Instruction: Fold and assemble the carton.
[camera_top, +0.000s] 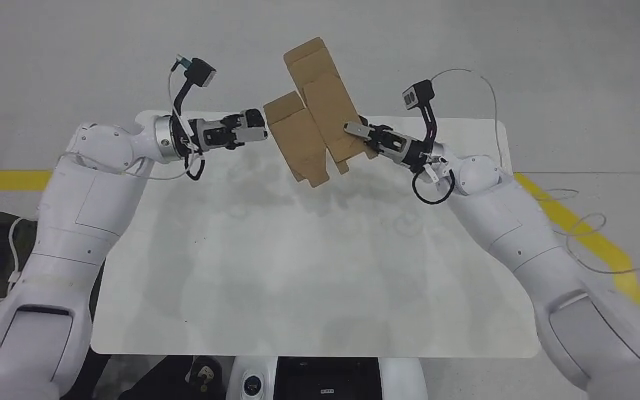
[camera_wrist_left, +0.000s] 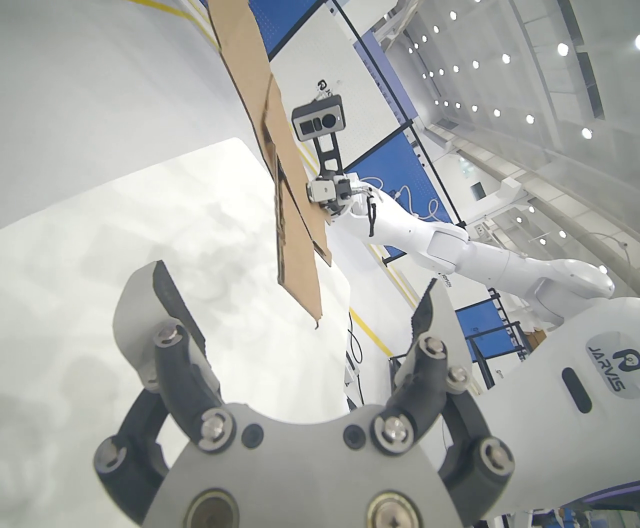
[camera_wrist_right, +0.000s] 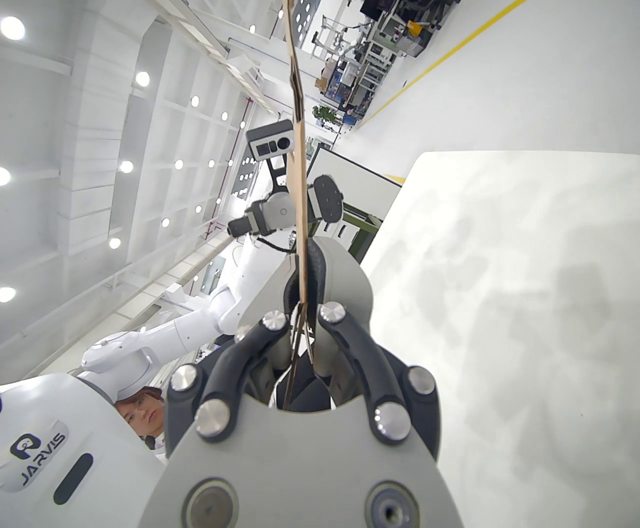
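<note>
A flat, unfolded brown carton (camera_top: 312, 110) is held tilted in the air over the far edge of the white table (camera_top: 300, 270). My right gripper (camera_top: 355, 130) is shut on the carton's right side. In the right wrist view the board (camera_wrist_right: 299, 175) runs edge-on between the closed fingers of that gripper (camera_wrist_right: 302, 270). My left gripper (camera_top: 262, 118) is level with the carton's left flap, close beside it. In the left wrist view this gripper (camera_wrist_left: 300, 305) stands open with nothing in it, and the carton (camera_wrist_left: 290, 200) hangs a short way beyond its fingertips.
The table's surface below both arms is bare white, with rounded corners. A yellow floor line (camera_top: 560, 200) runs past the table on both sides. A thin cable (camera_top: 480, 80) loops above the right arm.
</note>
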